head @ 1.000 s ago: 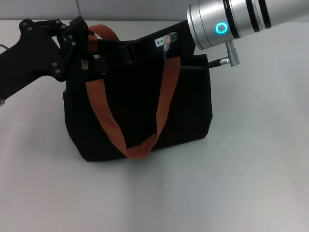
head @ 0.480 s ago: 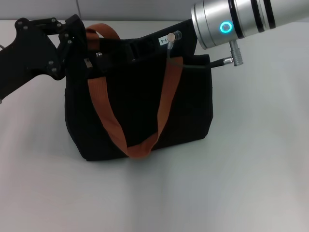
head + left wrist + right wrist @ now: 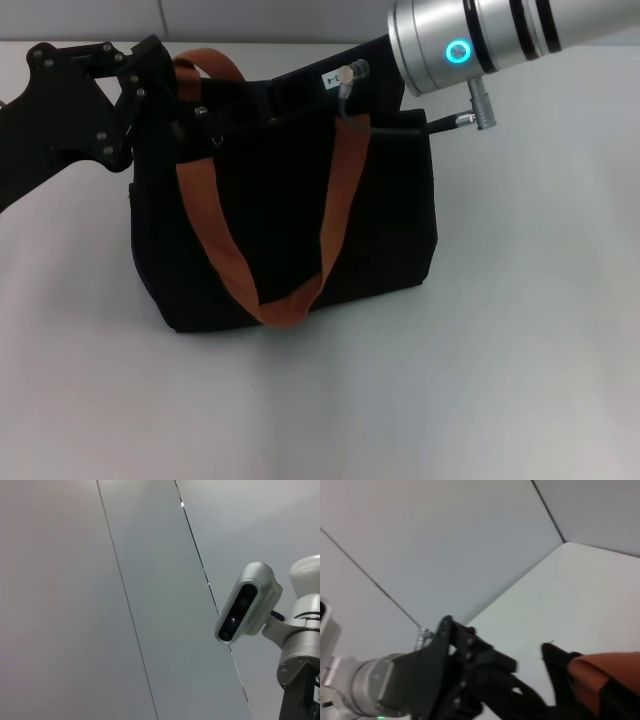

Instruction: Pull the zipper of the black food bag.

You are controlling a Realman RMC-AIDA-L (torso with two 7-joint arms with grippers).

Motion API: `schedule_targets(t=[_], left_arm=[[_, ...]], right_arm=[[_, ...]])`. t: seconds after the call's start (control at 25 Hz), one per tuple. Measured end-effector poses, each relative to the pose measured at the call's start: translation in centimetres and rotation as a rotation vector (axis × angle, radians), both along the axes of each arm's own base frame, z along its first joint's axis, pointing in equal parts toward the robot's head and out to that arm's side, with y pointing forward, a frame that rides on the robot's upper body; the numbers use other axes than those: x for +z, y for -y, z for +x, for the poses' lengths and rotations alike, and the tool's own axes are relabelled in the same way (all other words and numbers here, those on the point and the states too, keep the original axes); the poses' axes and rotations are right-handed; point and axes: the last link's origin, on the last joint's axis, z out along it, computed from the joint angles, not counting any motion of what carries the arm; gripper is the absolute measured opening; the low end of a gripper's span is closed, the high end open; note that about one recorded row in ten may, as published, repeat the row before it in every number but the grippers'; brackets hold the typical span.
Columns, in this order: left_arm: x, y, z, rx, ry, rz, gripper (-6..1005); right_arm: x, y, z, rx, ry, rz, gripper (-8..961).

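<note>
The left gripper (image 3: 170,95) holds the black food bag (image 3: 285,230) upper left, jaws closed on it; right gripper hidden.

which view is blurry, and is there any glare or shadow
Right wrist view: soft and out of focus, the left gripper a dark blur. Head view: sharp; black food bag casts a faint shadow on the table; bright sheen on the right arm.

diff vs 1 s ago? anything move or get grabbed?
Small shifts only. The left gripper crept slightly toward the robot's left along the rim of the black food bag; the right arm wobbled at the opposite top corner. The bag and the orange handles stayed put; no new grasp or release visible.
</note>
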Motion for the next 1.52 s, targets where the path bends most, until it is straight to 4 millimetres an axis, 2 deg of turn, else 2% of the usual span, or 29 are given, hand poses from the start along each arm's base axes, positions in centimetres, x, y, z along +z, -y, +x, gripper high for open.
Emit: schedule_targets(t=[0.16, 0.88, 1.32, 1.52], left_arm=[[0.00, 0.07, -0.04, 0.000, 0.001, 0.000, 71], [0.05, 0.29, 0.03, -0.010, 0.007, -0.003, 74], [0.08, 0.33, 0.14, -0.016, 0.014, -0.001, 76], [0.22, 0.36, 0.07, -0.012, 0.020, 0.006, 76]], right_arm=[[-0.21, 0.60, -0.85, 0.015, -0.024, -0.041, 202], [-0.79, 0.67, -0.41, 0.004, -0.009, -0.040, 202], [-0.76, 0.66, -0.27, -0.004, -0.009, -0.039, 62], [-0.36, 0.33, -0.05, -0.019, -0.019, -0.026, 81]])
